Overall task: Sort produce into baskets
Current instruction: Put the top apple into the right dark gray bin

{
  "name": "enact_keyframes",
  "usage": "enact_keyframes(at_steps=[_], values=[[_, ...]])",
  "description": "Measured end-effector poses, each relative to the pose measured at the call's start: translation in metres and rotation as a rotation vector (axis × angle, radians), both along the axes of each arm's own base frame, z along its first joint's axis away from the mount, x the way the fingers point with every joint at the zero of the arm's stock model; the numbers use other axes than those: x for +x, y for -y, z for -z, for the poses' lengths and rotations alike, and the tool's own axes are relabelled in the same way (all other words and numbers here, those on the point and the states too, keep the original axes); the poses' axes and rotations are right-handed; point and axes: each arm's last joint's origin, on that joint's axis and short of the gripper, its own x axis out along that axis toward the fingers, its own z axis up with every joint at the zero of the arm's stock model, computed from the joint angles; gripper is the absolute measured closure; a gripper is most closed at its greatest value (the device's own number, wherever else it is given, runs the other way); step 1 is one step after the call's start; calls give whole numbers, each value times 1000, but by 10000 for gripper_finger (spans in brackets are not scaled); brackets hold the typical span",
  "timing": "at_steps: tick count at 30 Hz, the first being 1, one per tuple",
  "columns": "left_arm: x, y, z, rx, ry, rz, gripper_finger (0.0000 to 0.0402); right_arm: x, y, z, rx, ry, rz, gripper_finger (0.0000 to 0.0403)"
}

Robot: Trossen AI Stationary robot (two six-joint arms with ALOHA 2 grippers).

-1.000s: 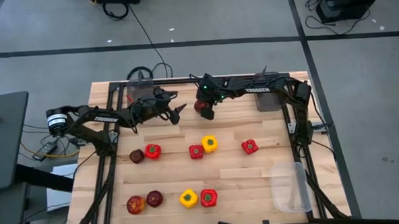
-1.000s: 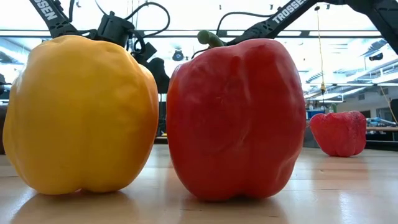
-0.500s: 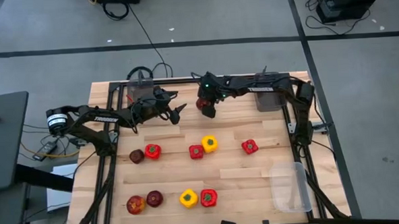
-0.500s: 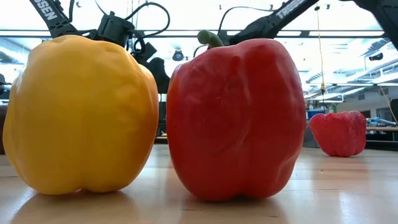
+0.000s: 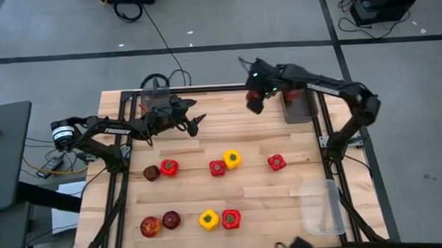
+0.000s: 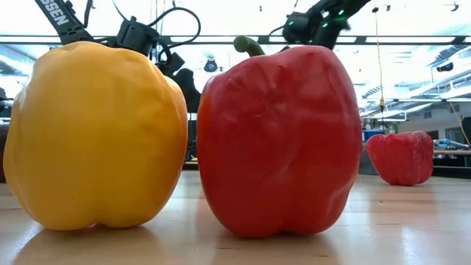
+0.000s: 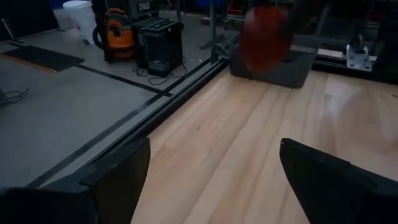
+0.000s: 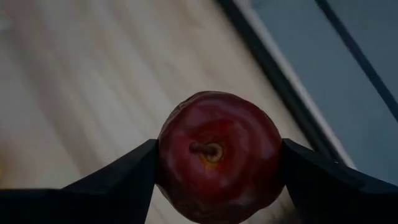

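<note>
My right gripper [image 5: 255, 101] is shut on a dark-red apple [image 8: 217, 152] above the table's far part, just left of a smoky-grey bin [image 5: 299, 108]. My left gripper [image 5: 194, 118] is open and empty above the far left part, near a second grey bin [image 5: 154, 101]. It sees the held apple [image 7: 264, 37] in front of the grey bin [image 7: 273, 65]. On the table rest red peppers [image 5: 169, 168] [image 5: 218, 167] [image 5: 276, 162] [image 5: 231, 218], yellow peppers [image 5: 231, 159] [image 5: 209, 219] and apples [image 5: 151, 173] [image 5: 150, 226] [image 5: 171, 219]. My right gripper pinches the apple between its two fingers [image 8: 127, 177], one on each side of its widest part [image 8: 166, 155]. The apple's stem end [image 8: 205, 149] faces the wrist camera. The apple is lifted clear of the table.
A clear bin with rounded corners [image 5: 322, 207] stands at the near right corner. A dark frame rail [image 5: 204, 87] runs along the far edge. In the low view a yellow pepper [image 6: 96, 136] and a red pepper [image 6: 280, 140] fill the front.
My right gripper has carried the apple toward the table's right and far edges, from the far middle up beside the right grey bin. It stays shut on the apple, which is clear of the table.
</note>
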Motion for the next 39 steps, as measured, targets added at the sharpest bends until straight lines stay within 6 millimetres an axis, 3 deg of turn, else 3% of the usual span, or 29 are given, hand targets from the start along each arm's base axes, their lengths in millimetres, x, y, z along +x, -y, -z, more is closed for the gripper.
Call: enact_keyframes(at_steps=[4, 7, 14, 19, 26, 39], values=[[-1, -2, 2, 1, -20, -4, 37, -38, -3, -21, -38, -44, 208, 90], [-3, -4, 3, -3, -35, 2, 37, -66, -9, -25, -53, -54, 330, 90], [-6, -10, 3, 12, -49, 2, 37, -111, -25, 4, 30, -38, 543, 91], [-7, -13, 3, 21, -53, 20, 37, -117, -37, 33, 102, 6, 574, 91], [-9, -18, 0, 38, -24, 2, 37, -118, -38, 67, 52, 30, 616, 91], [-9, -18, -3, 48, 8, 0, 37, -123, -35, 94, 66, 77, 608, 87]])
